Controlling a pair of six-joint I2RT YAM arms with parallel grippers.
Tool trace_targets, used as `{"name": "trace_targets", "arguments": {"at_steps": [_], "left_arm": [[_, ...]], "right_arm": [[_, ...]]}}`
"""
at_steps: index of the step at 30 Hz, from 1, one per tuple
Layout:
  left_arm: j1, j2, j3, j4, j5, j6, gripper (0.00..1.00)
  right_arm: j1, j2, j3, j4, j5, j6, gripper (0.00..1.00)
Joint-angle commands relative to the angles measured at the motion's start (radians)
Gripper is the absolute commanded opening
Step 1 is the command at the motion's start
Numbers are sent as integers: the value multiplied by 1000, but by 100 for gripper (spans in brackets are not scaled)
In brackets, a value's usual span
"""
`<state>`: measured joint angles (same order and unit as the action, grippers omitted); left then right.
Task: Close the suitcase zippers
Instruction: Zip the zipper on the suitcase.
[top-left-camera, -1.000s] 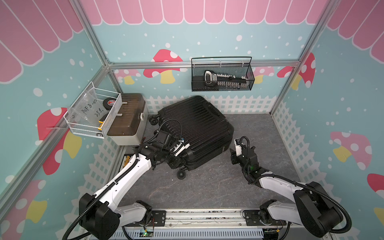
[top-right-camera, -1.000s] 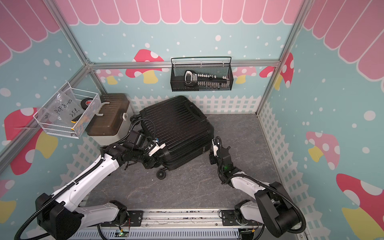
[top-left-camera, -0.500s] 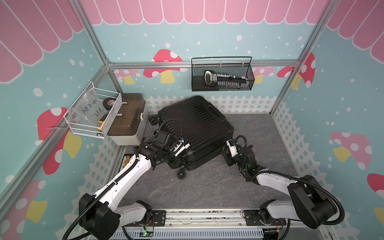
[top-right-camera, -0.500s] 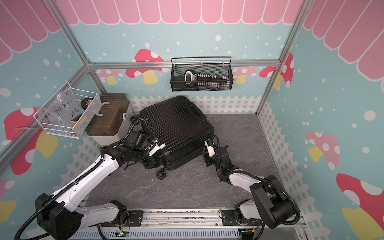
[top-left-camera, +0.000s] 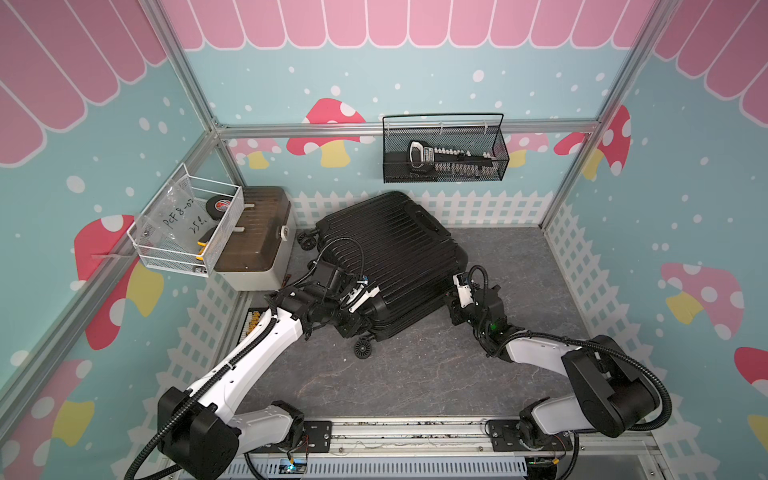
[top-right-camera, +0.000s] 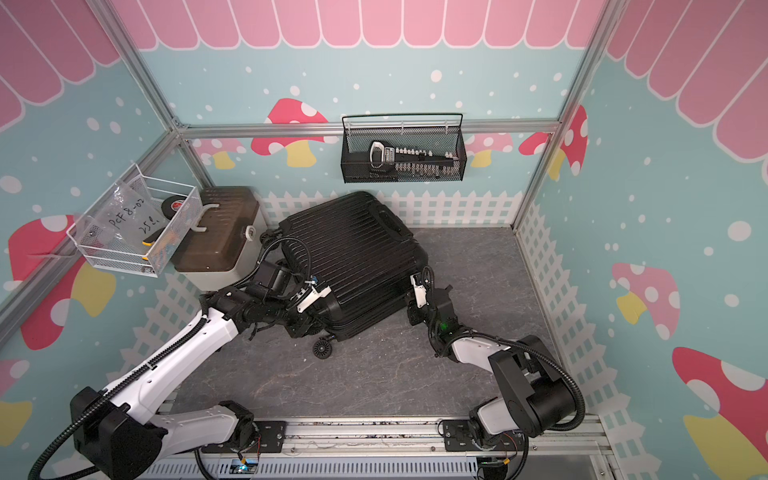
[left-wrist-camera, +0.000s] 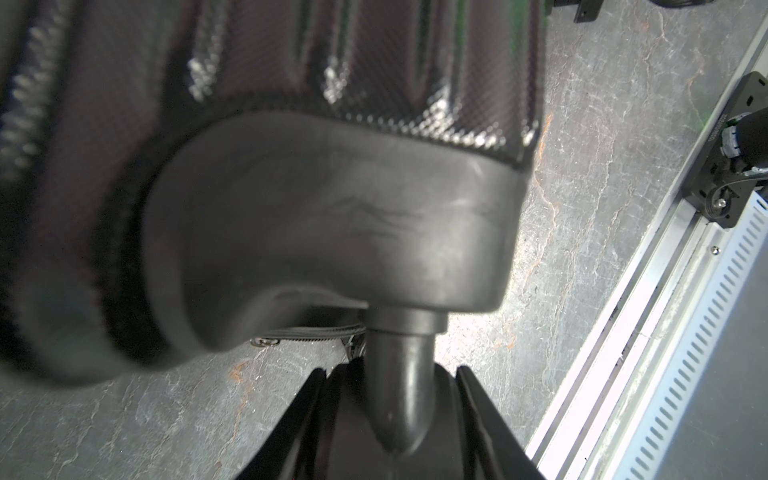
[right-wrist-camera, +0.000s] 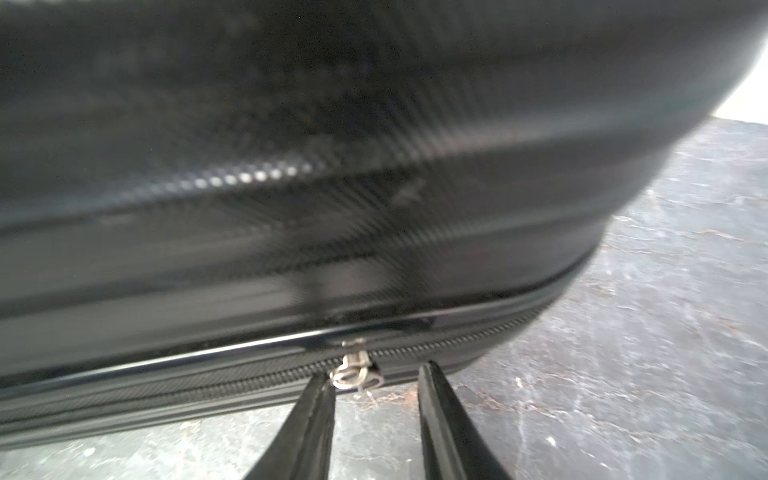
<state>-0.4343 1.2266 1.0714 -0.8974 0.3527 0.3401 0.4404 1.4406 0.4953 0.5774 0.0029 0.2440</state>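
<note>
The black ribbed suitcase lies flat on the grey floor in both top views. My left gripper is at its near left corner, shut on a wheel stem that sits between the fingers under the corner cap. My right gripper is at the near right side, low against the seam. It stands open, its fingertips on either side of a silver zipper pull on the zipper track. The pull lies against one fingertip.
A beige box with a brown lid stands left of the suitcase, under a white wire basket on the left wall. A black mesh basket hangs on the back wall. A suitcase wheel sticks out toward the front rail.
My right gripper has moved left across the floor up to the suitcase's near right side, and its jaws have narrowed. The left arm and the suitcase have not moved.
</note>
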Motion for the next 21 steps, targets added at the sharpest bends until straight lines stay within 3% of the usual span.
{"name": "trace_targets", "arguments": {"at_steps": [1,5,9,16,21], "left_arm": [[-6,-38,1,-6,31,-19,28],[-6,-38,1,-6,29,-19,28],[-6,-38,1,-6,29,-19,28],[-6,-39,1,-5,30,-19,28],[-6,-42,0,-6,32,-18,28]], "right_arm": [[-7,-23,3,40,150,51,33],[-8,-100,-39,-23,244,72,31],[-15,-150,-65,-64,223,49,32],[-65,-195,-84,-67,-71,-62,35],[-156,-157,-44,-70,-342,-82,46]]}}
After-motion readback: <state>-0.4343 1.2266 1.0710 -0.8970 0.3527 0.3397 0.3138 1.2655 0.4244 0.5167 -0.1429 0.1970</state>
